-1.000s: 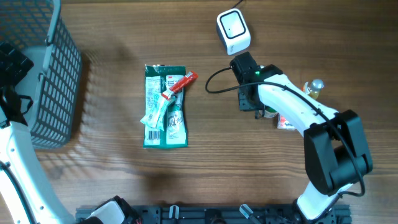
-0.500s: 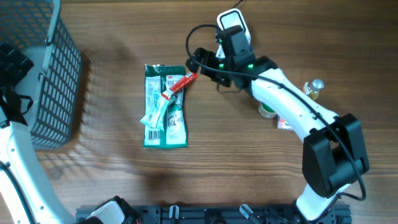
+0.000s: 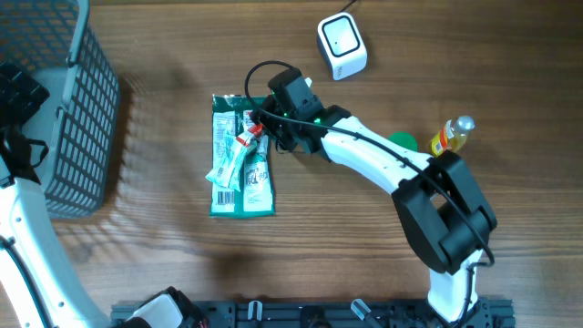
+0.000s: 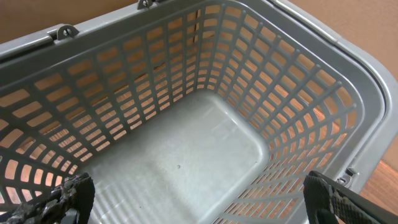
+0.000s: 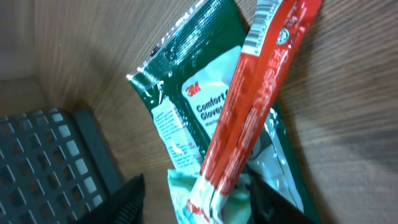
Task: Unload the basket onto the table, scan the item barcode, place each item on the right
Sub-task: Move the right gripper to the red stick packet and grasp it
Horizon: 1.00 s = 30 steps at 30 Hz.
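red packet [image 5: 255,109] slants across green pack [image 5: 199,62], barcode end upper-right.

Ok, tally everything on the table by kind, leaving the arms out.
Packets: 3 (green pack, pale sachet, red stick)
Bottle: 1
Scanner: 1
Basket: 1
Green round thing, partly hidden: 1
Total: 7

Wooden table [image 3: 137,264] bears basket [image 3: 82,118], packet [image 3: 255,191], scanner [image 3: 342,46] (perhaps a bottle [image 3: 453,135]).
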Available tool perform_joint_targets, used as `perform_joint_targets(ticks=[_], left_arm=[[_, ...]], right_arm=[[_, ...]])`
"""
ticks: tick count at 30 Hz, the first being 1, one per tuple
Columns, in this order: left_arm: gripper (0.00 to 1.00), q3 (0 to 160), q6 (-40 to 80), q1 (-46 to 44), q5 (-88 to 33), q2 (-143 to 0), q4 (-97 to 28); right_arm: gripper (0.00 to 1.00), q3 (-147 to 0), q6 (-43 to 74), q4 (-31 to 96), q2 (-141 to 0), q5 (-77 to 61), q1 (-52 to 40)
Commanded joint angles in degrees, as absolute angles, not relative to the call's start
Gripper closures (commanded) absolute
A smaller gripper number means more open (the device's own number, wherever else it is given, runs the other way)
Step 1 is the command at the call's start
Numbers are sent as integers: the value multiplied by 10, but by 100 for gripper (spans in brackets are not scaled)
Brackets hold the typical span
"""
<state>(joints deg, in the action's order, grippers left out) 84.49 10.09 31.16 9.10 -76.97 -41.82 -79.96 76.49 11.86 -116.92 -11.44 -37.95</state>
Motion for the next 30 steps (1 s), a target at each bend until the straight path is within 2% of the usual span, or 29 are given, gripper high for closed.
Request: perform_joint_targets(ticks=[1, 7, 13, 16, 25, 28, 30], left_arm=[[0, 848, 90, 314, 88, -769, -417], [0, 848, 90, 314, 88, -769, -417], [0, 848, 90, 314, 88, -769, -417], [0, 848, 90, 314, 88, -769, -417], [0, 848, 90, 314, 88, -769, -417], [0, 848, 90, 314, 88, -769, -417], [0, 848, 90, 314, 88, -769, -417]], right_arm=[[51, -794, 796, 112, -1196, -103, -383], [51, -794, 801, 98, -1215, -103, -384], [56, -794, 801, 86, -1227, -103, -386], [64, -794, 801, 86, -1230, -99, -386], [79, -794, 801, 86, -1232, -88, -386], [92, -794, 800, 86, -1232, -88, -386], [96, -794, 795, 89, -1232, -91, -386]])
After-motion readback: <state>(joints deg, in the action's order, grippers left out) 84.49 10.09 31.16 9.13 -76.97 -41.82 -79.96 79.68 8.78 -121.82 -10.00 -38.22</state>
